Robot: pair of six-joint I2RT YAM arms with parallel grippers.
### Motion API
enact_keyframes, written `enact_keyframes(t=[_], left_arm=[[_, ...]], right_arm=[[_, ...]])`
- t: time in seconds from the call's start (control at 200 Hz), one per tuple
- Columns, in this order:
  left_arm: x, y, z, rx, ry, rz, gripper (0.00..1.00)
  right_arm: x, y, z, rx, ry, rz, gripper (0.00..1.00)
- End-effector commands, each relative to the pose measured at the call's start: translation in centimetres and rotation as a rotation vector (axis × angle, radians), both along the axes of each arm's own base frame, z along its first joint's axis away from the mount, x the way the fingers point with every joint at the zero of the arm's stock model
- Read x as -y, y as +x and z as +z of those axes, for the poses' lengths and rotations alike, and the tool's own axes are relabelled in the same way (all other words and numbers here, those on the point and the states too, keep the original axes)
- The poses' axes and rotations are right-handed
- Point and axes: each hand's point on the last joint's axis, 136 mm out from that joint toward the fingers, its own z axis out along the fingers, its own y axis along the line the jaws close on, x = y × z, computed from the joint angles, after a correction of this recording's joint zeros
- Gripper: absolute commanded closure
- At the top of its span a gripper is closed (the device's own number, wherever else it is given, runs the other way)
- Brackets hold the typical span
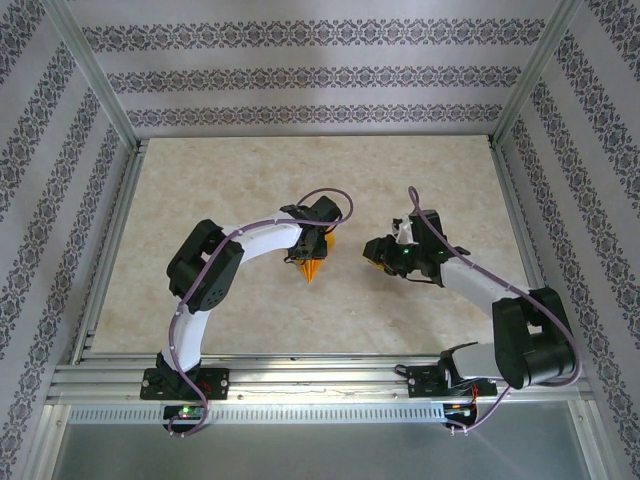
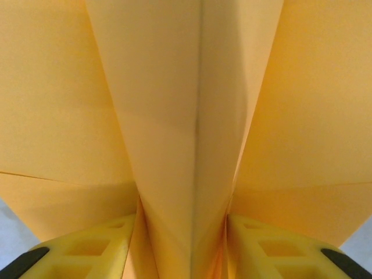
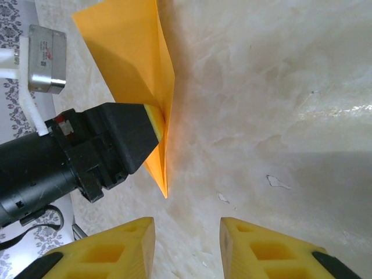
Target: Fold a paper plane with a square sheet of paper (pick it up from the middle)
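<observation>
Left arm: It is seen from above curving in from the near-left corner toward the middle of the desk (image 1: 220,200).

Left tool (image 1: 318,243): It is at a moderate gap over the desk's middle. In its own wrist view the two yellow pads (image 2: 93,247) are placed either side of the folded keel, and the paper is touched on both sides. How firmly the plane is held, if it is still held at all, cannot be told.

Paper plane (image 1: 311,267): It is found at the left tool, near the middle of the desk, with the sharp tip directed toward the near edge. A centre crease and two spread wings are shown in the left wrist view. Whether the tip is resting on the desk or is just clear of it cannot be told.

Right tool (image 3: 187,247): It is open to a moderate gap and nothing is carried. It is held over bare desk to the right of the plane, apart from it, with the jaws directed toward it.

Step in hand: The folds appear to be made. The work is judged to be at the finishing stage, with the shaped plane between the left pads, whether still held or being let go.

Next move: A clean parting of the pads from the keel is called for, so that the wings are not dragged.

Risk: The thin paper could be creased or pulled askew if a pad is caught on it.
</observation>
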Motion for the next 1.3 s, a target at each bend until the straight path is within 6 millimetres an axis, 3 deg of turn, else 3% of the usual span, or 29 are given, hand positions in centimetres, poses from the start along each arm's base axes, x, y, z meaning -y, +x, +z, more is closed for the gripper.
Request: enact_keyframes(t=[0.0,0.185,0.4,0.49,0.575,0.714,0.749,0.814,0.899,1.024,1.169,1.234,1.299], left_arm=[[-0.9,-1.4,0.2,-0.044,0.061,0.026,0.58],[-0.6,-0.5,4.4,0.050,0.002,0.035,0.52],[-0.9,-0.5,7.6,0.113,-0.023,0.023,0.48],[-1.4,-0.4,9.4,0.177,-0.039,0.008,0.47],[-2.7,-0.3,11.4,0.274,-0.026,-0.007,0.42],[-7.9,0.1,13.7,0.424,0.058,0.016,0.29],[-9.9,0.2,13.8,0.441,0.085,0.038,0.24],[-13.6,0.5,13.4,0.471,0.134,0.058,0.14],[-18.8,0.7,12.7,0.537,0.216,0.103,0.00],[-25.7,0.9,12.5,0.587,0.255,0.230,0.01],[-29.2,1.5,11.2,0.640,0.322,0.186,0.00],[-29.4,2.1,10.1,0.669,0.308,0.144,0.00],[-29.0,2.7,9.2,0.703,0.292,0.096,0.00]], right_arm=[[0.4,0.1,1.7,0.049,-0.013,0.027,0.65],[1.9,0.0,2.6,0.086,-0.064,0.013,0.64],[3.8,0.0,3.6,0.115,-0.150,-0.020,0.61],[6.4,0.5,4.6,0.153,-0.297,-0.072,0.58],[10.4,1.2,5.3,0.221,-0.519,-0.164,0.51],[16.2,3.2,6.9,0.436,-0.854,-0.308,0.20],[17.0,3.8,6.8,0.478,-0.916,-0.313,0.10],[18.1,4.9,6.4,0.542,-1.023,-0.308,0.03],[18.8,6.4,4.9,0.584,-1.094,-0.295,0.02],[18.9,8.8,2.3,0.644,-1.024,-0.330,0.02],[16.9,10.9,2.3,0.763,-0.925,-0.260,0.02],[15.4,11.6,2.2,0.829,-0.895,-0.171,0.02],[15.5,11.9,1.8,0.842,-0.849,-0.178,0.02]])
